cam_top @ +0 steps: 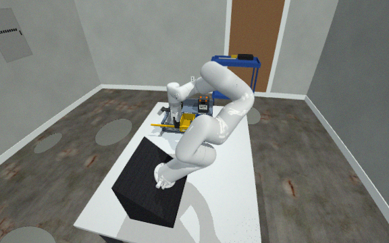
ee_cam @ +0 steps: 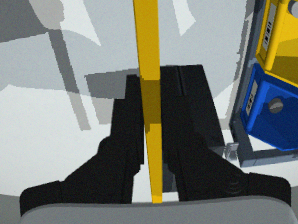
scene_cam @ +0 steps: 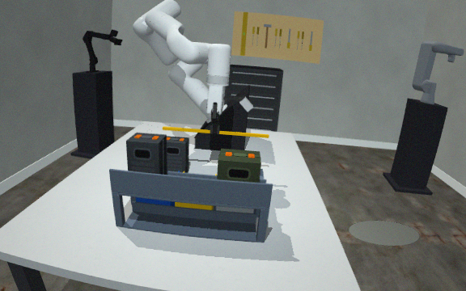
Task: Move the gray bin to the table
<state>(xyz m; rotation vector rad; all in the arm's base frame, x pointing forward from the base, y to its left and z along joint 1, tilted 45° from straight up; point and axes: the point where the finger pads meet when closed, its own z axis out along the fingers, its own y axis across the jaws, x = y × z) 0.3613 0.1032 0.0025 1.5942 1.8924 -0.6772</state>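
My gripper [scene_cam: 214, 130] is shut on a long thin yellow bar [scene_cam: 220, 132] and holds it level above the table, in front of the shelf [scene_cam: 190, 200]. In the wrist view the bar [ee_cam: 148, 63] runs straight out between my black fingers. The gray open bin [scene_cam: 235, 209] shows only as a gray strip on the shelf's lower level, seen from behind, beside the yellow bin [scene_cam: 193, 206] and the blue bin [scene_cam: 154, 201]. The wrist view shows the yellow bin [ee_cam: 280, 23] and the blue bin [ee_cam: 269, 106] at the right edge. The gray bin is hidden there.
Two dark gray cases [scene_cam: 146, 153] and a green case [scene_cam: 239, 165] stand on the shelf top. A large black block [cam_top: 148, 182] carries the arm's base at the table's near end. A blue cart [cam_top: 236, 67] stands by the door.
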